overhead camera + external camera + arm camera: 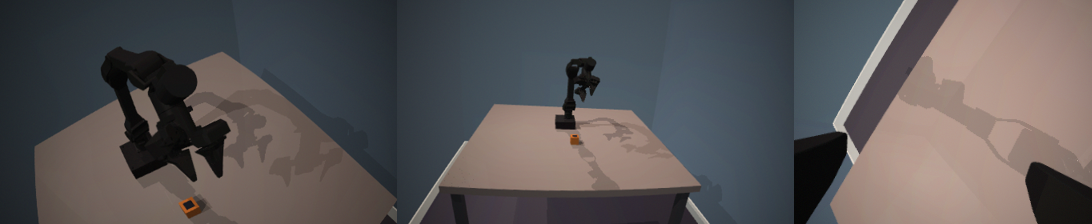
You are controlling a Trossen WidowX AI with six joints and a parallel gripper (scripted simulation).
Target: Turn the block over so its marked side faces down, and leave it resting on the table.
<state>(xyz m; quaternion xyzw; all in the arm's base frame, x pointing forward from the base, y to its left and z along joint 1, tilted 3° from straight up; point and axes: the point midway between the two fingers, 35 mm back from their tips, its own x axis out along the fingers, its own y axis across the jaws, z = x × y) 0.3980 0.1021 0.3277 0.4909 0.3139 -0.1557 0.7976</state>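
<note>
An orange block (194, 212) (574, 141) rests on the table (80, 160) (517, 160) (909, 195). Its dark marked square (188, 205) (575, 136) is on the top face. The block does not show in the wrist view. My gripper (207, 179) (587, 98) (939, 157) is open, with nothing between its fingers. It hangs high above the table, well clear of the block.
The arm's base (140, 164) (565, 122) stands on the table just behind the block. Shadows of the arm fall across the table. The wrist view shows a table edge at the left, with dark floor (889, 65) and a white strip beyond it.
</note>
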